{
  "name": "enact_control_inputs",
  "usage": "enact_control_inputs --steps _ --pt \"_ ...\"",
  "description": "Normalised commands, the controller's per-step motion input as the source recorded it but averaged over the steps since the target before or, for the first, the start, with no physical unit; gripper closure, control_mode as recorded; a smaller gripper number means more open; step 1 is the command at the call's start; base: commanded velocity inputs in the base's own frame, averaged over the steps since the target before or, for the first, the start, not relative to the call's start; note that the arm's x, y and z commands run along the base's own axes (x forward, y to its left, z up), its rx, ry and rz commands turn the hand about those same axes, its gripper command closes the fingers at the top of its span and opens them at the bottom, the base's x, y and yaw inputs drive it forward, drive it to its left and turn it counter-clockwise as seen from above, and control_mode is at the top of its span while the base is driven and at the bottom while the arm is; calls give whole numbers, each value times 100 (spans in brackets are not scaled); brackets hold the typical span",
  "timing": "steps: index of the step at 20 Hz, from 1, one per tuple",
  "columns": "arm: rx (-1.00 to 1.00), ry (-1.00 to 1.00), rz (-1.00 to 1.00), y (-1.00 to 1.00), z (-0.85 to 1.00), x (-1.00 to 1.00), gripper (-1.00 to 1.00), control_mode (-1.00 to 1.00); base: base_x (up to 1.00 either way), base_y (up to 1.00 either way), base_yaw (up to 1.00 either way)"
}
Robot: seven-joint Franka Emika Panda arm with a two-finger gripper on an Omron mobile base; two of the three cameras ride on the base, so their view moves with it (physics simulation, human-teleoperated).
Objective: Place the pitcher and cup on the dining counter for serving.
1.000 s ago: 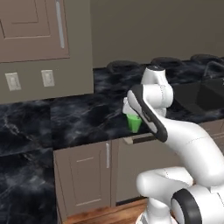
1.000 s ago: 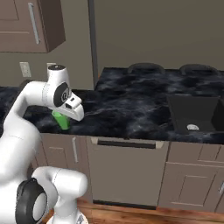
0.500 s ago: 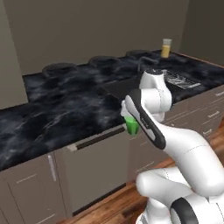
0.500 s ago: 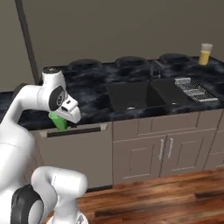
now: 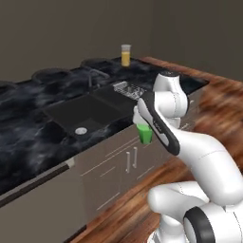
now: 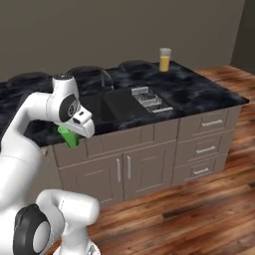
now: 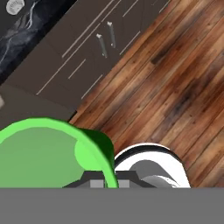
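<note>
The small green cup (image 5: 144, 134) hangs in front of the cabinet fronts, below the counter's near edge, with my gripper (image 5: 144, 127) shut on its rim. From the right, the cup (image 6: 68, 137) pokes out under the white hand of the gripper (image 6: 72, 132). In the hand view the cup (image 7: 43, 153) fills the lower left, with wood floor beneath it. The pitcher (image 5: 126, 55), clear with orange liquid, stands upright at the far edge of the dining counter (image 5: 28, 137). The right base view shows the pitcher (image 6: 165, 60) at the back of the same black marble slab (image 6: 199, 92).
An inset sink (image 6: 107, 104) with a faucet (image 6: 104, 77) sits mid-counter, and a wire rack (image 6: 149, 97) lies to its right. Cabinet doors and drawers (image 6: 199, 149) line the near side. Wood floor (image 6: 189, 209) stretches to the right.
The whole picture has shifted as the base moved: the wall cabinets are gone from view, and the sink and pitcher have come more fully into view. The cup stays in the shut gripper.
</note>
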Motion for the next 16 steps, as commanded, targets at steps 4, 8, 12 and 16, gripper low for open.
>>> enact_control_inputs --steps 4,8,12,16 --pt "0 0 0 0 0 0 100 100 88 -100 -27" --pt "0 0 0 0 0 0 100 100 100 -100 -23" --pt "0 0 0 0 0 0 100 100 100 -100 -19" --pt "0 0 0 0 0 0 100 100 100 -100 -11"
